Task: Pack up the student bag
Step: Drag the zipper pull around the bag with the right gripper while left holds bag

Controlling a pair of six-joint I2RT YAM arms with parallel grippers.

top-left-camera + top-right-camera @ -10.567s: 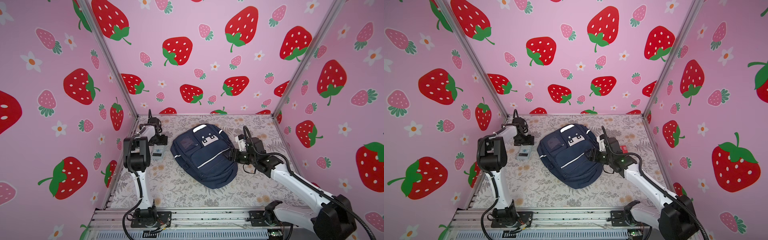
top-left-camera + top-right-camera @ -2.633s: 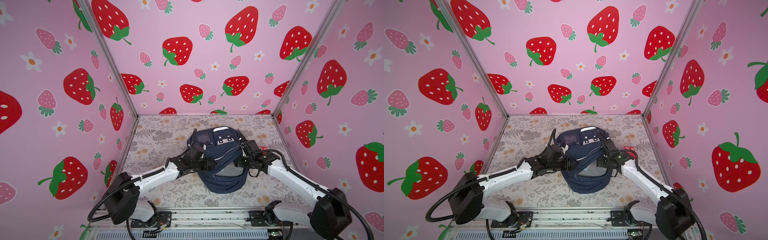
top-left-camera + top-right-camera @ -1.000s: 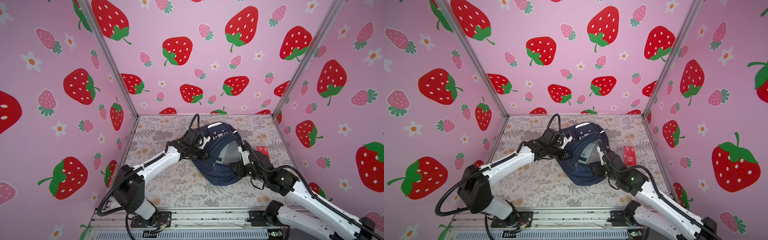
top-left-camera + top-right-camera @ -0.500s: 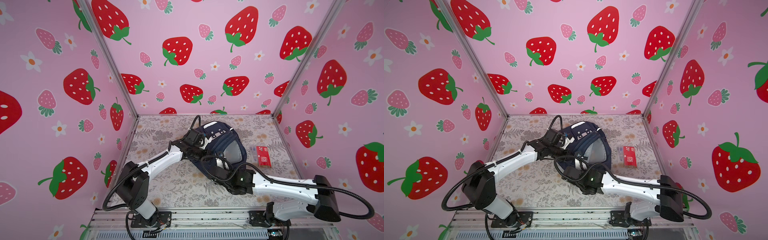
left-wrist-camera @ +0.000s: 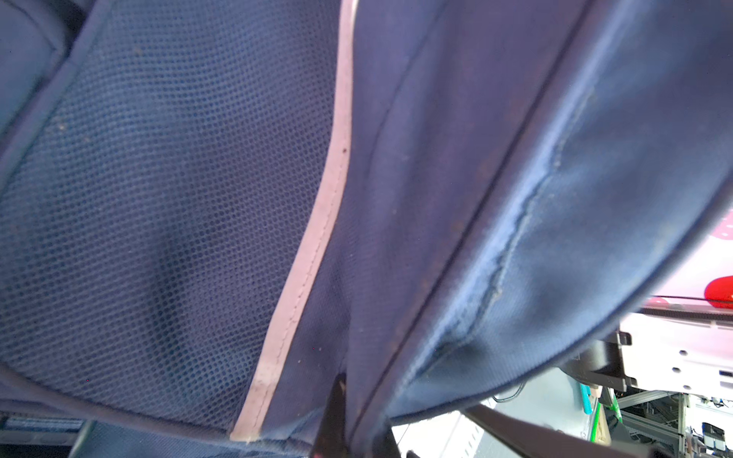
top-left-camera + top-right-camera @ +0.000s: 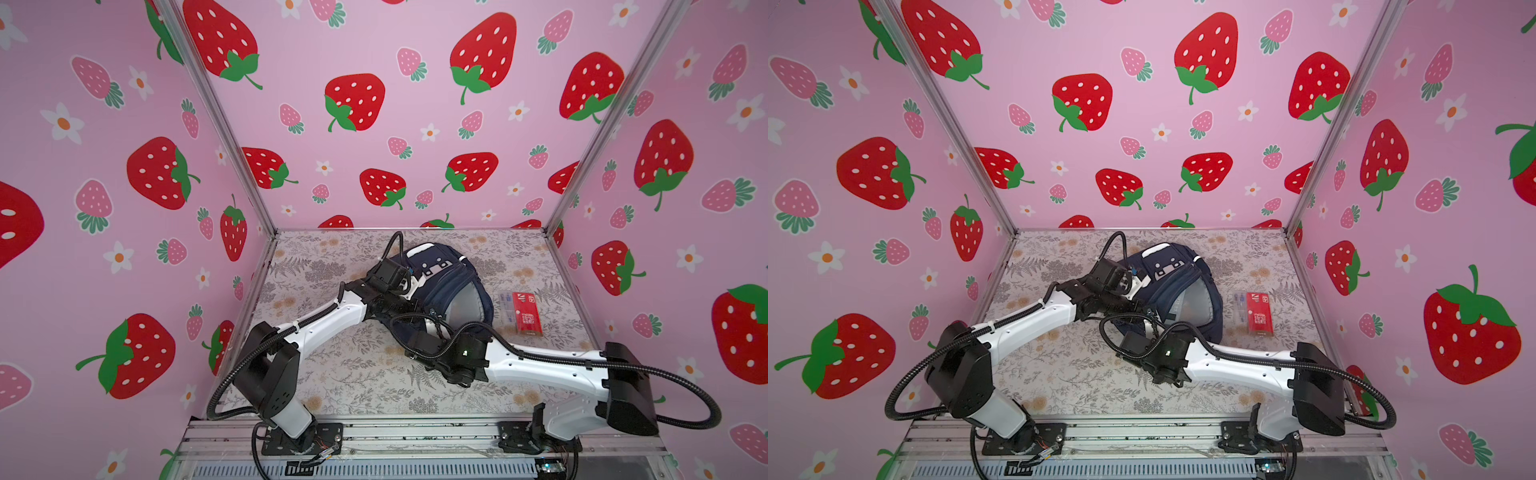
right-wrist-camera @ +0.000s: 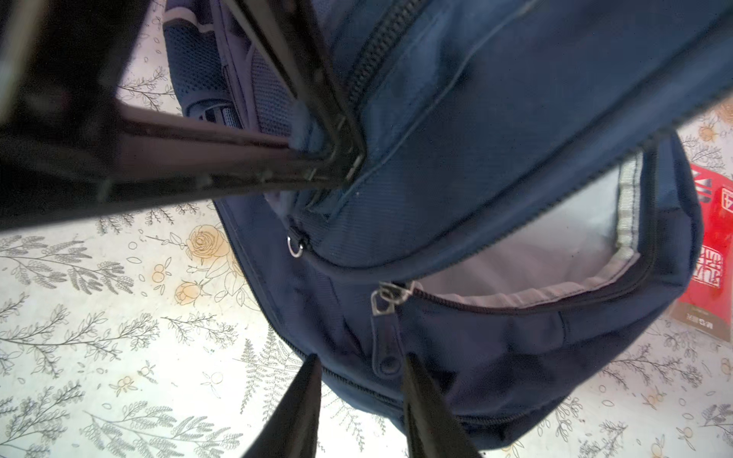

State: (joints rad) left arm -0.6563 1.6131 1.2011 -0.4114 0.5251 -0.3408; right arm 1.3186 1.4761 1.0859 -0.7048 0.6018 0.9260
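**Student Bag Held Open for Loading**

The floral-print cloth surface (image 6: 353,386) carries the large navy-blue fabric student bag (image 6: 436,282) at mid-rear. Its main compartment is unzipped and the grey lining is exposed. A flat red card packet (image 6: 525,311) lies near its side, not yet packed. Left jaws are clamped on the bag's upper edge, apparently lifting the mouth open. Right jaws stand apart, empty, near the silver zip slider (image 7: 386,299).

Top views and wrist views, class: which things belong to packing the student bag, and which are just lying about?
Job:
student bag, main pocket unzipped
left gripper, pinching its fabric
right gripper, open by the zip tab
red packet beside the bag, probably to pack

Just there:
floral table cover
strawberry walls
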